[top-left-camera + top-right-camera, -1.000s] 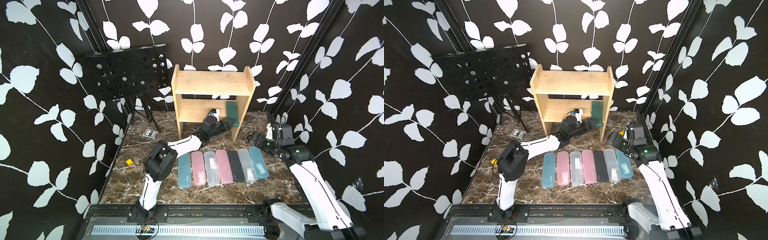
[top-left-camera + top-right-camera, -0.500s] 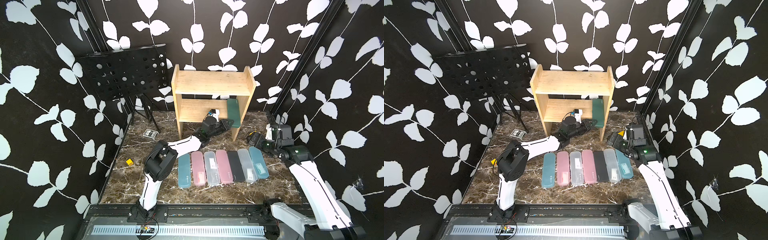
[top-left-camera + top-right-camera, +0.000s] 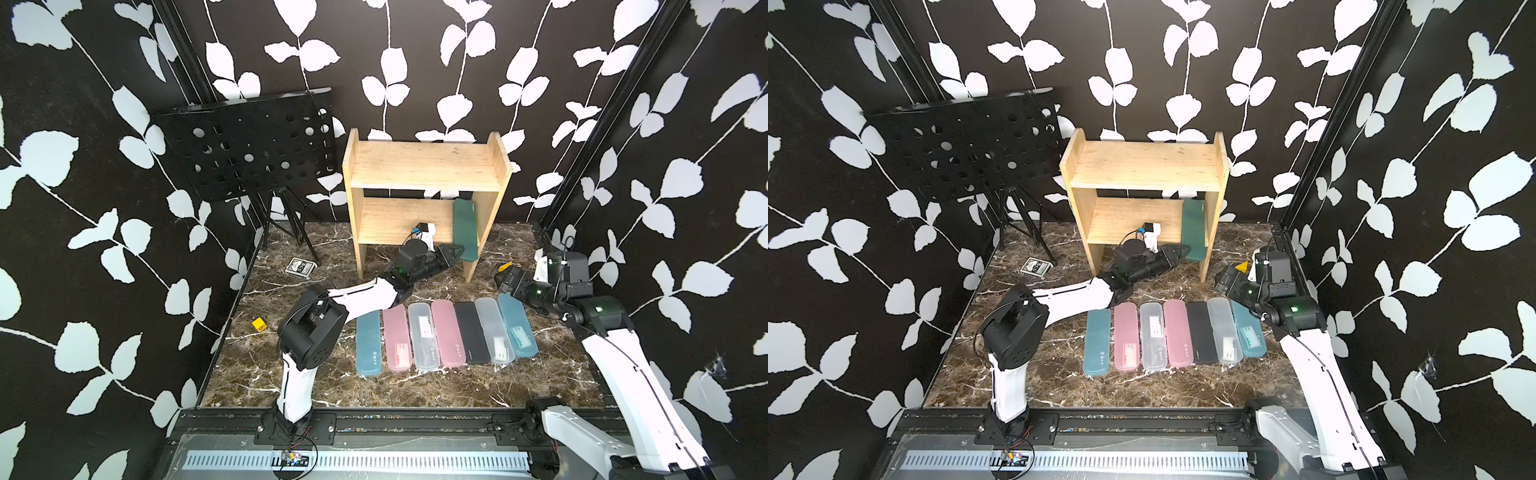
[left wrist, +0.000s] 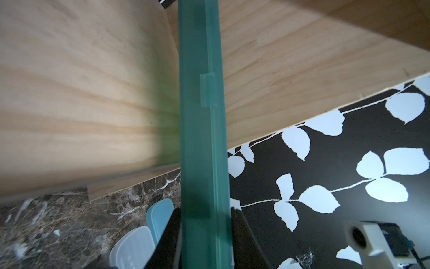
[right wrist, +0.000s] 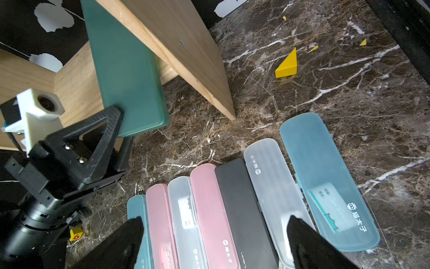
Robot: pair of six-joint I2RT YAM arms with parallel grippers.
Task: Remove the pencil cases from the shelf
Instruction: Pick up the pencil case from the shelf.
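- Dark green pencil case [image 3: 464,230] lay flat on the lower tier of the shelf [image 3: 424,166]. It rested against the side panel nearest the right arm, its near end jutting past the shelf's front edge.
- Left jaws were clenched on that jutting end, one finger [image 4: 172,235] against each broad face.
- Right jaws were spread wide and empty, in front of that same side panel.
- Seven pencil cases [image 3: 446,336] lay side by side on the marble desk [image 3: 415,386] in front of the shelf: teal, pink, clear, pink, black, clear, light blue.
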